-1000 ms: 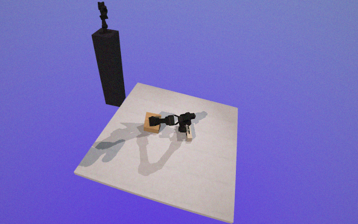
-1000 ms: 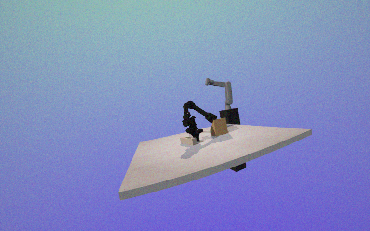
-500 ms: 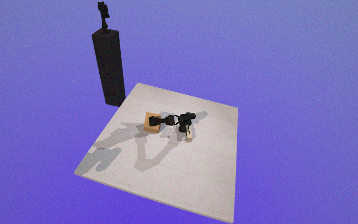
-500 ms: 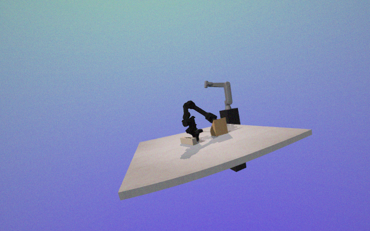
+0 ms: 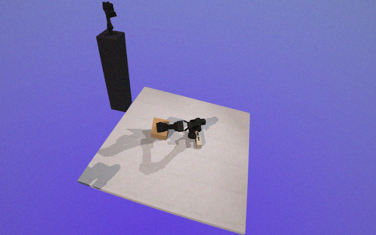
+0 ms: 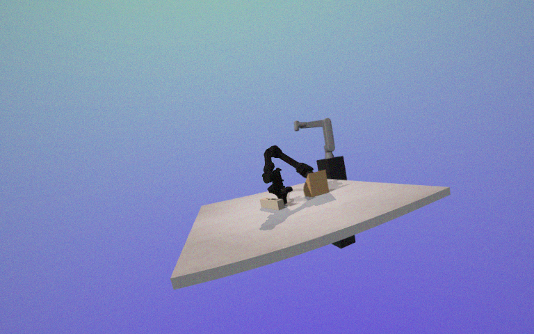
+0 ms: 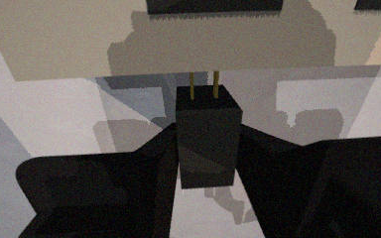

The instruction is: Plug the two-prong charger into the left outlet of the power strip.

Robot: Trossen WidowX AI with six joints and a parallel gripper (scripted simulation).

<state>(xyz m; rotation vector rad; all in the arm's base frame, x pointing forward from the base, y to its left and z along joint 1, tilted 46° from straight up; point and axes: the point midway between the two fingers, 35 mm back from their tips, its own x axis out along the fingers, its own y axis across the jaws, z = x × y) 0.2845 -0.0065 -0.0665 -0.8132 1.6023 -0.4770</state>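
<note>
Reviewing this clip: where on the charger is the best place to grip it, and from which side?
On the charger's flat side faces, from behind, opposite the prongs. The boxy body gives parallel faces, and the prongs stay free to go in straight. The pincer is shut on it this way.
</note>
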